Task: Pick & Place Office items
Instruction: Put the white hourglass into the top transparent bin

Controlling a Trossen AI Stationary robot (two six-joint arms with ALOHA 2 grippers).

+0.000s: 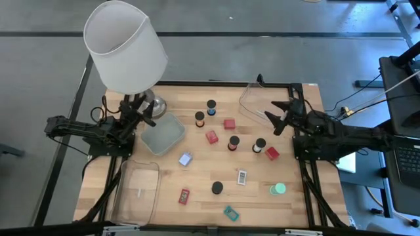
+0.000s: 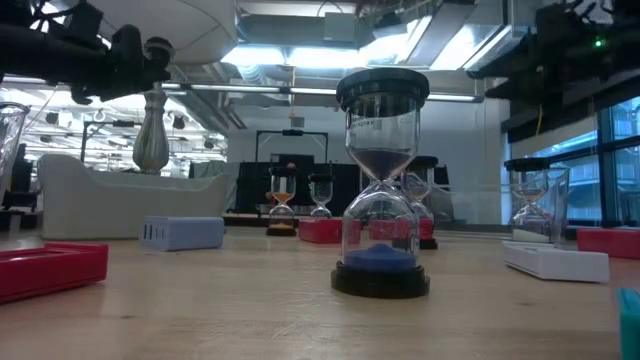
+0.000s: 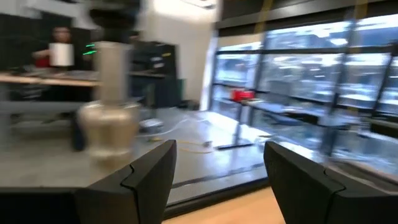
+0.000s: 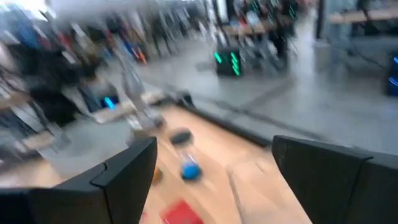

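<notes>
The office items lie scattered over the wooden table: dark-capped sand timers point(image 1: 211, 107), point(image 1: 233, 143), point(image 1: 217, 188), red blocks point(image 1: 229, 124), point(image 1: 272, 153), a green disc point(image 1: 279, 189), a teal bit point(image 1: 230, 213), a blue bit point(image 1: 186, 158) and a white-labelled piece point(image 1: 241, 176). In the low view one timer point(image 2: 382, 190) stands upright with blue sand. My left gripper point(image 1: 146, 110) point(image 3: 217, 149) hovers open by the lamp's base at the far left. My right gripper point(image 1: 275, 117) point(image 4: 214, 143) hovers open above the far right, fingers pointing toward the items. Neither touches anything.
A white-shaded lamp point(image 1: 125, 46) stands at the far left corner, its metal stem point(image 3: 115, 106) just ahead of my left fingers. A grey bin sits at mid left point(image 1: 163, 133), clear trays at near left point(image 1: 138, 190) and far right point(image 1: 252, 98). Bare wood shows along the near edge.
</notes>
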